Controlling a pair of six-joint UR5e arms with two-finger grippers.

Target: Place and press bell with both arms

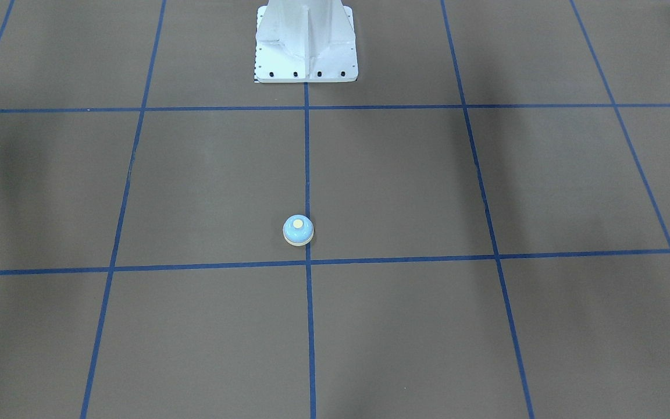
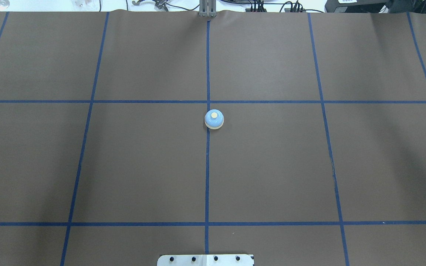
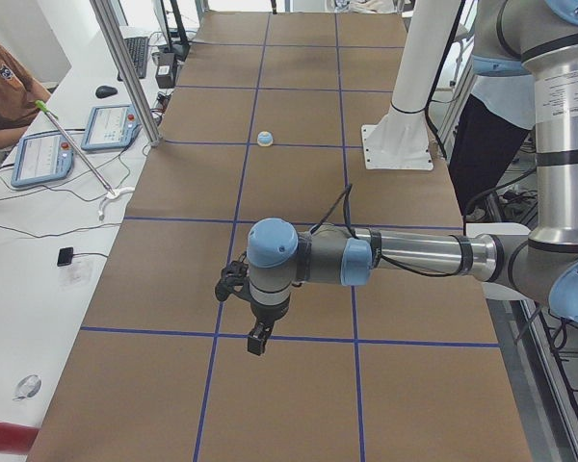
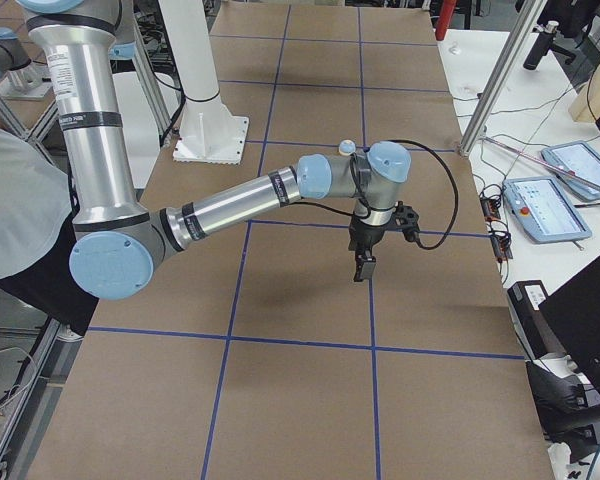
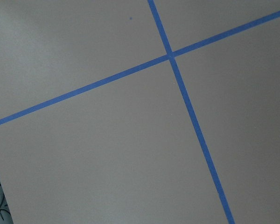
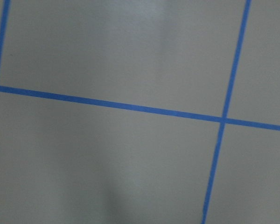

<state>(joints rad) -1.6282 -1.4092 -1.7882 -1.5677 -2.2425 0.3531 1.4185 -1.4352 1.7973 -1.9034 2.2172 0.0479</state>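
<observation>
The light-blue bell (image 1: 298, 230) with its cream button stands upright on the brown table, beside the centre blue tape line; it also shows in the overhead view (image 2: 214, 119), the left view (image 3: 265, 139) and the right view (image 4: 347, 147). No arm is near it. My left gripper (image 3: 258, 339) hangs above the table far from the bell, seen only in the left side view. My right gripper (image 4: 364, 265) hangs above the table, seen only in the right side view. I cannot tell whether either is open or shut. The wrist views show table and tape, and the left one also a pale surface with dark cables past the table's edge.
The white bolted pedestal (image 1: 306, 43) stands at the robot's side of the table. Blue tape lines (image 2: 207, 166) divide the brown cover into squares. Tablets (image 3: 43, 157) and cables lie on the white bench past the far edge. A person (image 3: 5, 91) sits there.
</observation>
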